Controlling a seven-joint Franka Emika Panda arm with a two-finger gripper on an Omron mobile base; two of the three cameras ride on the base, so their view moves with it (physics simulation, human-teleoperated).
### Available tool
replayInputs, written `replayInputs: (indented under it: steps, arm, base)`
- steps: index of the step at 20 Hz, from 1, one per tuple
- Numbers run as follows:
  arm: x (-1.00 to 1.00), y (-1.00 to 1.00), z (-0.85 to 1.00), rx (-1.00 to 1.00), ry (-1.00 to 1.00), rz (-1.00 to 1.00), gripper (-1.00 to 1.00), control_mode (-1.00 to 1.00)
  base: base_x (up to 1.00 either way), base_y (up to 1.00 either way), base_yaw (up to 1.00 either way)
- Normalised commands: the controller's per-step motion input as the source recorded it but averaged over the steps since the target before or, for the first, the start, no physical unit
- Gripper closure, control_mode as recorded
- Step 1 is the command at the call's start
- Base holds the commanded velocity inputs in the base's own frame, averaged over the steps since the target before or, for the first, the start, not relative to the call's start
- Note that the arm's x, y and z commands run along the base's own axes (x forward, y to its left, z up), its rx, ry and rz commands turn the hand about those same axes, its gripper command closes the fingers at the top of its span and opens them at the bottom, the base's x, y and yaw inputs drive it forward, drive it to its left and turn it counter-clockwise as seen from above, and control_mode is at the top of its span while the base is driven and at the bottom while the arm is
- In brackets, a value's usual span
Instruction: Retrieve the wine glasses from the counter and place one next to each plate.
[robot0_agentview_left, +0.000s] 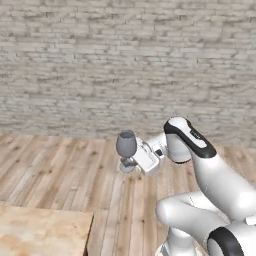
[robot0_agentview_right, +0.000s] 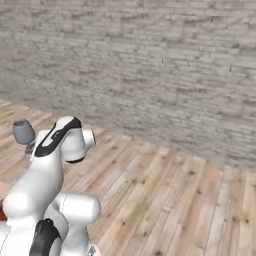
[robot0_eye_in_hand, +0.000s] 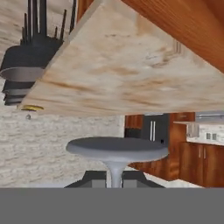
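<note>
The tool (robot0_agentview_left: 131, 161) is closed tight on the thin stem of a wine glass (robot0_agentview_left: 126, 145), carried upright in the air above the wooden floor (robot0_agentview_left: 60, 170), with the brick wall (robot0_agentview_left: 125, 60) far behind. From the hand camera the glass's round foot (robot0_eye_in_hand: 117, 148) sits just past the fingertips (robot0_eye_in_hand: 94, 178), with the pale underside of a wooden table beyond

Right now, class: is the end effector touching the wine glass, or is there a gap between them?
Touching. In the hand view the end effector is shut on the stem of the wine glass, its fingers pressed against both sides. The left base view shows the glass carried in the air.
</note>
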Motion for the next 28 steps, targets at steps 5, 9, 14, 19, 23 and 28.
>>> replayInputs:
  steps: [5,9,14,19,23,28]
  arm:
    - [0.00,0.00,0.00,0.00,0.00,0.00,1.00,1.00]
    - [0.00,0.00,0.00,0.00,0.00,0.00,1.00,1.00]
    - [0.00,0.00,0.00,0.00,0.00,0.00,1.00,1.00]
    - [0.00,0.00,0.00,0.00,0.00,0.00,1.00,1.00]
    - [0.00,0.00,0.00,0.00,0.00,0.00,1.00,1.00]
    - [0.00,0.00,0.00,0.00,0.00,0.00,1.00,1.00]
  base:
    - [1.00,-0.13,0.60]
    - [1.00,-0.11,0.60]
    - [1.00,-0.11,0.60]
    - [1.00,-0.11,0.58]
    - [1.00,-0.10,0.52]
    - [1.00,-0.11,0.41]
